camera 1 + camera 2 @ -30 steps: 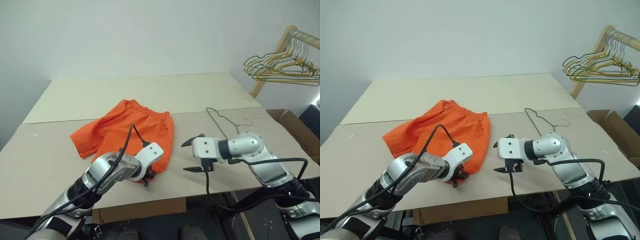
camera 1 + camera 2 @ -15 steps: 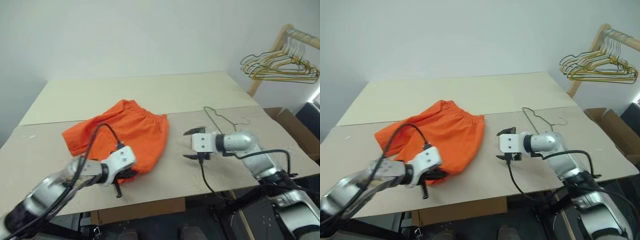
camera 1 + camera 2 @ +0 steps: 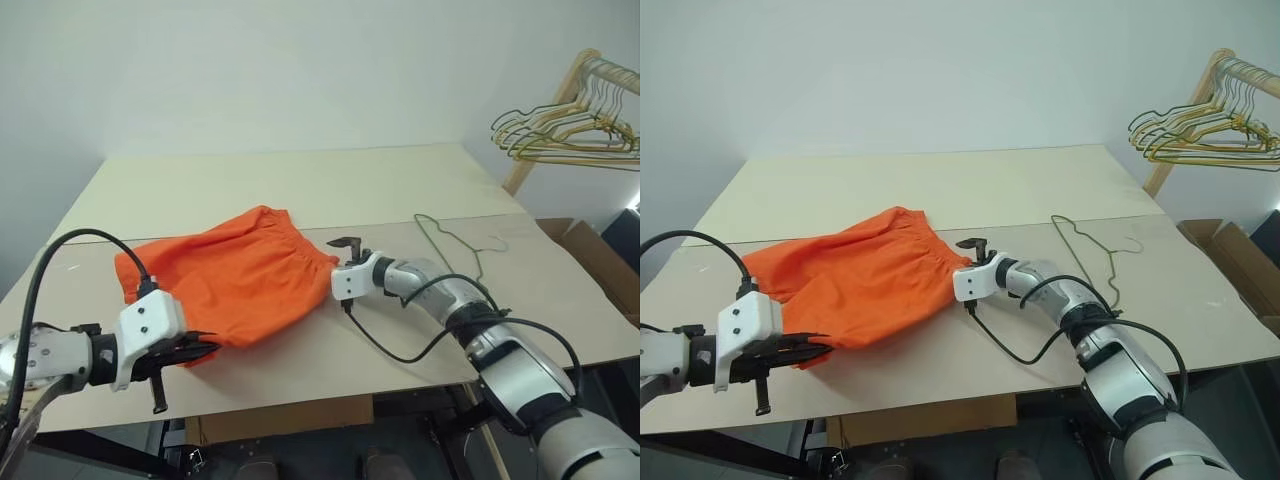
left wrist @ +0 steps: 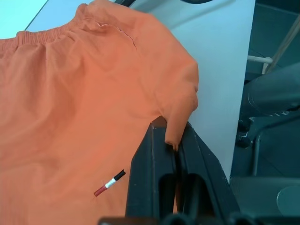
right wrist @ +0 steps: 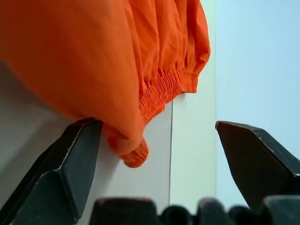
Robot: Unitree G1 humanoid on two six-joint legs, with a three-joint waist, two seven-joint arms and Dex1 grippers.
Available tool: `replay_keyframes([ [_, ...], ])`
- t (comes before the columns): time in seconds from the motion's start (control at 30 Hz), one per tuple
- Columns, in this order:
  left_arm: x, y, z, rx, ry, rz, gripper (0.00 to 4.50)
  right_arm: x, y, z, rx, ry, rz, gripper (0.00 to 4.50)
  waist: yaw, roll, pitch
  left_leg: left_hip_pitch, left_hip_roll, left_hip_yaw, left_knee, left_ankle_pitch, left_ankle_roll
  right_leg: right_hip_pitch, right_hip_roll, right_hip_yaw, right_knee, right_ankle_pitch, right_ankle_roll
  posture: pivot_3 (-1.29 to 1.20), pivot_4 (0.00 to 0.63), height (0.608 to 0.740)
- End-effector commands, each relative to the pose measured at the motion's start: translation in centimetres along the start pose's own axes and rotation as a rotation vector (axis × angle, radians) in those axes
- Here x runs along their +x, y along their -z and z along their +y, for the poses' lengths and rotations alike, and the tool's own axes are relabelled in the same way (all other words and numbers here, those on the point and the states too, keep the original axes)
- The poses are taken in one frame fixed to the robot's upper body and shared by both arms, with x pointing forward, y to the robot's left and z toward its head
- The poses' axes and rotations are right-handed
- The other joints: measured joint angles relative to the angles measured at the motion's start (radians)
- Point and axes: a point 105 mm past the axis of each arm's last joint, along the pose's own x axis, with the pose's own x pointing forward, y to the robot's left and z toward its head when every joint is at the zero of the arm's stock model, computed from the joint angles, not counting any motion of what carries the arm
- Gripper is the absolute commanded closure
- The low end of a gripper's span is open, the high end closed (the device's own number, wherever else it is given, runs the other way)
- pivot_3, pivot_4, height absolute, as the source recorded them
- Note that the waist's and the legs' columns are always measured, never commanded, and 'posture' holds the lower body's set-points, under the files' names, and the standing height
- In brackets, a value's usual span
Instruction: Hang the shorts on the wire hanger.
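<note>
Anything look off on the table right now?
Nothing damaged. The shorts lie stretched and rumpled, a hem corner pinched in the left claw. The wire hanger lies flat beside them, untouched.

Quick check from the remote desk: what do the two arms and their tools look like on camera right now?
Both arms are silver metal with black joint segments. Each wrist carries a white block, and a loose black cable loops from it back along the arm. The left tool and the right tool each have two black fingers, wedge-shaped in the wrist views.
</note>
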Motion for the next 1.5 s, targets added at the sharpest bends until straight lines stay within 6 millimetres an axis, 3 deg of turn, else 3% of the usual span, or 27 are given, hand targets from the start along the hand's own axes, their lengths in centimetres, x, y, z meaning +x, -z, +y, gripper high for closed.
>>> replay_keyframes([
  [0.03,-0.4,-0.9,0.0,0.045,-0.03,-0.02,4.5,0.2,-0.9,-1.2,-0.036,0.012,-0.072,0.56,0.0,0.0,0.0,0.001,0.0,0.0,0.0,0.0,0.0,0.0,0.0,0.0,0.001,0.0,0.0,0.09,0.0,0.74],
  [0.4,-0.7,-0.3,0.0,0.035,-0.037,-0.015,4.5,0.7,-1.7,-0.7,-0.072,-0.027,-0.128,4.4,-0.003,0.0,0.0,0.003,0.001,0.0,-0.002,0.0,0.0,0.0,0.001,0.0,0.004,-0.002,-0.003,0.09,0.0,0.74],
  [0.5,-0.7,-0.2,-0.1,0.034,-0.036,-0.014,4.5,0.1,-1.2,-0.5,-0.08,-0.04,-0.13,4.46,-0.003,0.0,0.0,0.003,0.001,0.0,-0.002,0.0,0.0,0.0,0.001,0.0,0.004,-0.002,-0.003,0.09,0.0,0.74],
  [0.73,-0.4,1.1,0.4,0.082,-0.021,0.03,4.5,-3.9,2.7,-1.3,-0.133,-0.052,-0.041,4.46,-0.003,0.001,0.0,0.003,0.001,0.0,-0.002,0.0,0.0,0.0,0.001,0.0,0.004,-0.002,-0.003,0.05,0.0,0.74],
  [0.87,1.1,1.6,2.0,0.158,-0.025,0.039,4.5,-7.3,4.8,-1.3,-0.156,-0.067,0.011,4.46,-0.001,0.001,0.001,0.004,0.001,0.0,-0.002,0.0,0.0,0.0,0.001,0.0,0.005,-0.002,-0.004,0.0,0.0,0.74],
  [1.03,3.2,0.5,4.9,0.245,-0.081,0.004,4.5,-10.8,5.7,-0.1,-0.127,-0.088,0.08,4.46,-0.006,0.001,0.0,0.003,0.001,0.0,-0.002,0.0,0.0,0.001,0.001,0.0,0.004,-0.002,-0.003,-0.04,0.0,0.74],
  [1.17,3.1,0.1,6.1,0.303,-0.073,0.003,4.5,-13.9,4.9,1.1,-0.094,-0.149,0.107,4.46,-0.023,0.001,0.0,0.003,0.001,0.0,-0.002,0.0,0.0,0.0,0.001,0.0,0.004,-0.002,-0.003,-0.06,0.0,0.74],
  [1.27,1.6,0.3,5.7,0.332,0.018,0.03,4.5,-16.5,2.5,2.1,-0.051,-0.252,0.028,4.46,-0.037,0.002,0.0,0.003,0.001,0.0,-0.002,-0.001,0.002,0.0,0.001,0.001,0.004,-0.003,-0.003,-0.07,0.0,0.74],
  [1.37,-0.2,0.9,4.6,0.338,0.147,0.07,4.5,-18.0,0.6,2.2,-0.006,-0.317,-0.036,4.46,-0.05,0.002,0.0,0.004,0.002,0.001,-0.002,-0.002,0.003,0.0,0.001,0.001,0.004,-0.004,-0.003,-0.07,0.0,0.74],
  [1.5,-2.1,1.8,3.9,0.366,0.228,0.137,4.5,-18.8,-0.5,1.9,0.032,-0.387,-0.073,4.46,-0.055,0.002,0.0,0.005,0.004,0.001,-0.002,-0.002,0.003,0.0,0.002,0.001,0.005,-0.005,-0.004,-0.06,0.0,0.74],
])
